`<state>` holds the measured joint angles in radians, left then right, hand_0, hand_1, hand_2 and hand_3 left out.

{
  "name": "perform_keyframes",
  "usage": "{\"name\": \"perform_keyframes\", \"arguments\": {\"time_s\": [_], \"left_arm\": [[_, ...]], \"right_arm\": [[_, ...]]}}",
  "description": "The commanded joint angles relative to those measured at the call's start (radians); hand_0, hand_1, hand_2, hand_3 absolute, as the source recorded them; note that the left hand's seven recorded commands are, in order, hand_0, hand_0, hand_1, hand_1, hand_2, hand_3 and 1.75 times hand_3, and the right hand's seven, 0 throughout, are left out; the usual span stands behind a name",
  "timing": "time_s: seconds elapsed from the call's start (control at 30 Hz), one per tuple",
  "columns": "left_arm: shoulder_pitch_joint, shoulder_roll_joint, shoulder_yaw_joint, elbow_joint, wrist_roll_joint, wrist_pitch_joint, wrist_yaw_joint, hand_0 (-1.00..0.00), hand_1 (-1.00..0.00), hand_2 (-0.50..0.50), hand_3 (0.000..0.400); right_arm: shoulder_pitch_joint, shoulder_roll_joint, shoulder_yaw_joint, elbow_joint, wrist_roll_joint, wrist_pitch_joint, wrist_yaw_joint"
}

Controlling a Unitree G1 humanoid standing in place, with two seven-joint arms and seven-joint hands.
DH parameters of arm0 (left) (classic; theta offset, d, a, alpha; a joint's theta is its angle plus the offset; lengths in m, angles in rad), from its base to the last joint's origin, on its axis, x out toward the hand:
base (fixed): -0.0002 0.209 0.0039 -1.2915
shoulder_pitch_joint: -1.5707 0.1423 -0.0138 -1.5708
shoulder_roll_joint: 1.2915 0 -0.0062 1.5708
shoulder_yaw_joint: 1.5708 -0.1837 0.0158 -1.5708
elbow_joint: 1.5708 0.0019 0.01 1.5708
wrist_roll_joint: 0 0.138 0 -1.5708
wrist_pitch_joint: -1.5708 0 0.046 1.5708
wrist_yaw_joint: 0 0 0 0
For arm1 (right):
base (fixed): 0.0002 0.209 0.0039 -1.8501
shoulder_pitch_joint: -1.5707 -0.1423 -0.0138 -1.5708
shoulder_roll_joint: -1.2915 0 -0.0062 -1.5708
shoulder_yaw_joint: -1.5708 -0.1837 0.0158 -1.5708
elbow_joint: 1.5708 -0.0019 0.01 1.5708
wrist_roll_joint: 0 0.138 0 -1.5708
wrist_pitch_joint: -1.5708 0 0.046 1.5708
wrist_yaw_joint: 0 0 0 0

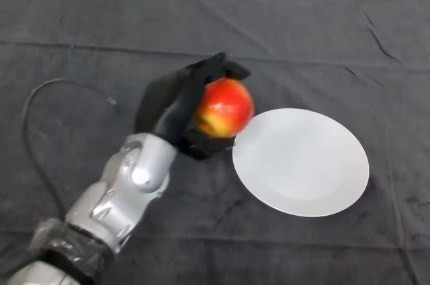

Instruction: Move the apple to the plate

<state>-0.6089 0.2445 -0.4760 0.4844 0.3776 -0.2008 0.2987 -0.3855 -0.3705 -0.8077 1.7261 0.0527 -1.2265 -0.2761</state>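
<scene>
Nearest to me, my silver-grey left arm (124,191) comes up from the lower left over the dark cloth (302,36) that covers the table. Further out, my left hand (185,107) has its black fingers and thumb curled round the red and yellow apple (224,107), which sits just left of the white plate (302,164), at its far-left rim. I cannot tell whether the apple touches the cloth.
</scene>
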Motion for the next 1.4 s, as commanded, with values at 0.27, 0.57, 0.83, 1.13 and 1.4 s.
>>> {"name": "perform_keyframes", "arguments": {"time_s": [0.27, 0.57, 0.83, 1.13, 1.4], "left_arm": [[-0.144, -0.063, -0.132, 0.11, -0.016, -0.066, 0.044, -1.0, -1.0, 0.0, 0.4], [-0.211, -0.112, -0.285, 0.258, -0.075, -0.139, 0.085, -1.0, -1.0, 0.0, 0.4], [-0.25, -0.133, -0.411, 0.368, -0.147, -0.19, 0.079, -1.0, -1.0, 0.0, 0.4], [-0.274, -0.138, -0.513, 0.441, -0.207, -0.213, 0.043, -1.0, -1.0, 0.0, 0.4], [-0.296, -0.139, -0.565, 0.478, -0.241, -0.212, 0.011, 0.0, 0.0, 0.0, 0.0]], "right_arm": [[0.071, 0.131, 0.0042, 0.071, 0.0027, 0.033, 0.0023], [0.07, 0.131, 0.0032, 0.073, 0.0017, 0.031, 0.0023], [0.07, 0.13, 0.0017, 0.076, 0.0003, 0.03, 0.0021], [0.07, 0.13, -0.0002, 0.078, -0.0017, 0.028, 0.0019], [0.069, 0.129, -0.0021, 0.079, -0.0037, 0.027, 0.0016]]}}
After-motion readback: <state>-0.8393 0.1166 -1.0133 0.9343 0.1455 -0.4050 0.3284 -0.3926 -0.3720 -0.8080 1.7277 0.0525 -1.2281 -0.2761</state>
